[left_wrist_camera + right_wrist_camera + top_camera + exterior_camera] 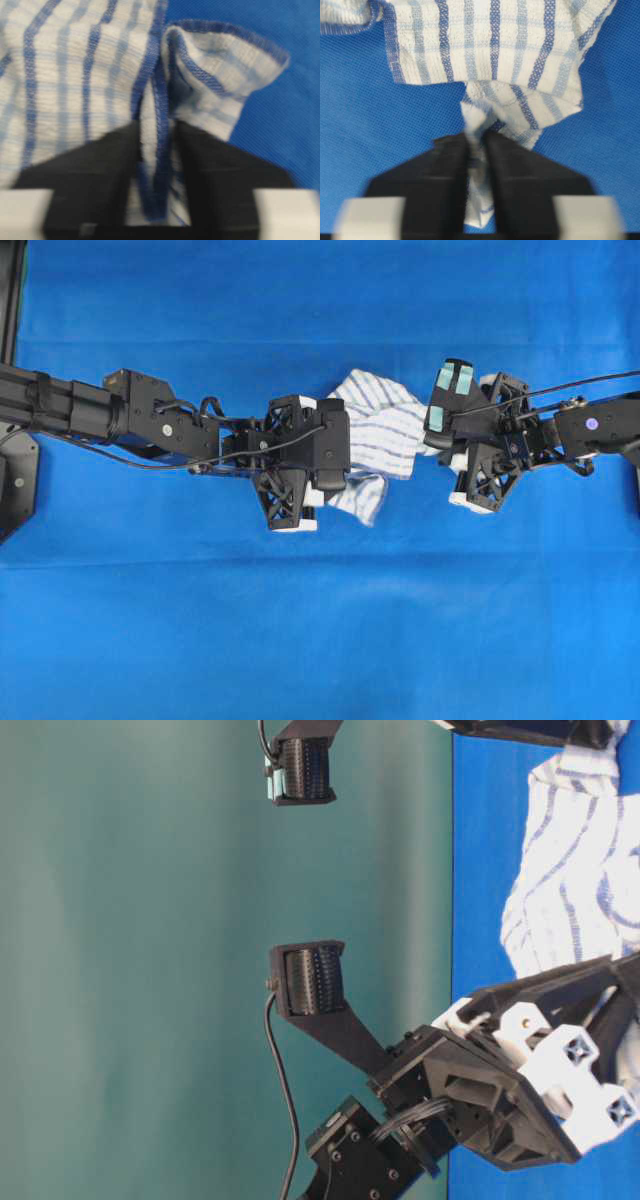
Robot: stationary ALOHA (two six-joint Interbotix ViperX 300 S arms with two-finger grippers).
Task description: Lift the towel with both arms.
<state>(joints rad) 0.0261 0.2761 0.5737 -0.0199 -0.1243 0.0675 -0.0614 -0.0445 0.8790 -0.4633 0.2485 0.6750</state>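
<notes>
In the left wrist view we see the left gripper with its jaws clenched on a blue-hemmed fold of the towel, the cloth pinched between the two black fingers. In the right wrist view the right gripper likewise has its jaws clamped on a bunched corner of the towel, which fans out beyond the fingers over the blue table cloth. From overhead we find the towel crumpled in the middle of the desk, between the left gripper and the right gripper, each arm reaching in from its own side. The blue cloth covers the desk all around.
</notes>
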